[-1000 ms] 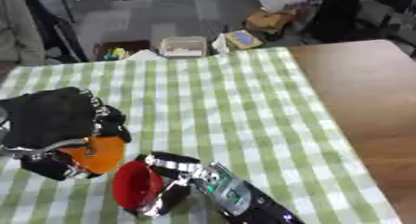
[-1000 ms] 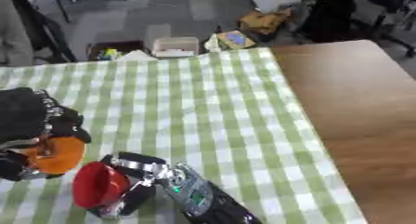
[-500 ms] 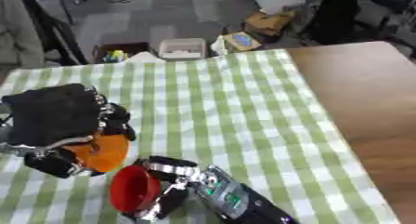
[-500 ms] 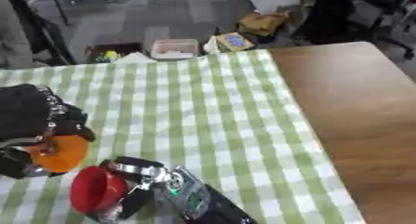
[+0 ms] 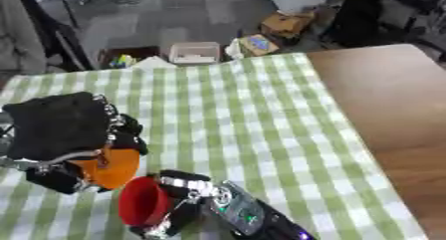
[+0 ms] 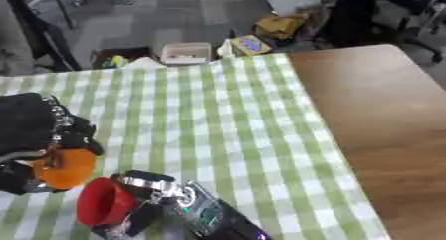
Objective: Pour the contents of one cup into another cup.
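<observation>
An orange cup (image 5: 111, 167) is at the lower left, held tilted, with my left hand (image 5: 62, 132) shut on it from above and behind. Right beside it is a red cup (image 5: 143, 202), lying tipped so its mouth faces left toward the orange one. My right hand (image 5: 184, 194) is shut on the red cup, its forearm running off the bottom edge. The two cups are close together, nearly touching. Neither cup's contents can be seen.
A green and white checked cloth (image 5: 235, 109) covers the left part of a brown wooden table (image 5: 392, 104). Past the far edge, on the floor, stand a white box (image 5: 195, 52), cardboard boxes (image 5: 287, 22) and chair legs.
The whole view has shifted slightly. Both hands keep their cups; the orange cup sits a little lower and nearer the red cup than a second ago.
</observation>
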`<state>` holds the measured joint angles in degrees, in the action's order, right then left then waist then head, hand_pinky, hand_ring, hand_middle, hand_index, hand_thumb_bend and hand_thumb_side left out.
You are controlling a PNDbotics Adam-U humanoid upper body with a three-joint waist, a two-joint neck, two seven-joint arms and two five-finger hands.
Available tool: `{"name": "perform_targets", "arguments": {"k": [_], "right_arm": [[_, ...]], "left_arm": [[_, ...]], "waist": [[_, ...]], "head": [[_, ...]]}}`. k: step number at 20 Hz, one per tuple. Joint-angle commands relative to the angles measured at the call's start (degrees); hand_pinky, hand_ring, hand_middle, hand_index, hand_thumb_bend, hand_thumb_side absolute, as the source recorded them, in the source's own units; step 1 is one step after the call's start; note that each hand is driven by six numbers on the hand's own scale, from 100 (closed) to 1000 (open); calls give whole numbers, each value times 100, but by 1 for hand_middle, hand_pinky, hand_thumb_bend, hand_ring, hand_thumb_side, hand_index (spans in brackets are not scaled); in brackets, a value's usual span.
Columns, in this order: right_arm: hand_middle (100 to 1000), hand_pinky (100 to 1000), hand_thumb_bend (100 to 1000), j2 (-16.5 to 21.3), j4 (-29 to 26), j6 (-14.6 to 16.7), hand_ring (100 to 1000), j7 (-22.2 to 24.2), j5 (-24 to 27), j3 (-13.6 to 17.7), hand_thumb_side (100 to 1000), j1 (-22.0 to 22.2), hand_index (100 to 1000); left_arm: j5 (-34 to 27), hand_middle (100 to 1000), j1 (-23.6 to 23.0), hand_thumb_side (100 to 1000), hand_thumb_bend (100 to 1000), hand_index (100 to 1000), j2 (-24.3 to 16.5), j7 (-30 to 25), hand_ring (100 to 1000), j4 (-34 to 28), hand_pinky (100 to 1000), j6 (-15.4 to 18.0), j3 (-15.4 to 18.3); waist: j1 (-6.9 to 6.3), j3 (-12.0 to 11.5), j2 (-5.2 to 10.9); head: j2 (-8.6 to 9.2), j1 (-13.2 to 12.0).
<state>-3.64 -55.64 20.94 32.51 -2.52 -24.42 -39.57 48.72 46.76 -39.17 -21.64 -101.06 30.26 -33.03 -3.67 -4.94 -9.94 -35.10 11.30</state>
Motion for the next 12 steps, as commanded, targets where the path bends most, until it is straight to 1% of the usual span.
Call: {"name": "perform_targets", "arguments": {"k": [1,7,12], "right_arm": [[145,387,100,-43,42,-67,253,55,96,7,100,-63,463],[145,386,100,-34,35,-86,253,83,122,5,100,-60,463],[145,385,100,-11,43,-85,253,87,112,11,100,-40,463]], "left_arm": [[-13,333,104,135,449,708,-88,-30,181,-75,100,10,39],[53,329,103,138,483,704,-134,-85,179,-122,100,110,14],[239,324,75,143,516,701,-219,-102,177,-165,100,205,11]], "waist": [[-6,-13,83],[-26,-8,92],[-62,-14,113]], "head": [[65,23],[64,22],[50,26]]}}
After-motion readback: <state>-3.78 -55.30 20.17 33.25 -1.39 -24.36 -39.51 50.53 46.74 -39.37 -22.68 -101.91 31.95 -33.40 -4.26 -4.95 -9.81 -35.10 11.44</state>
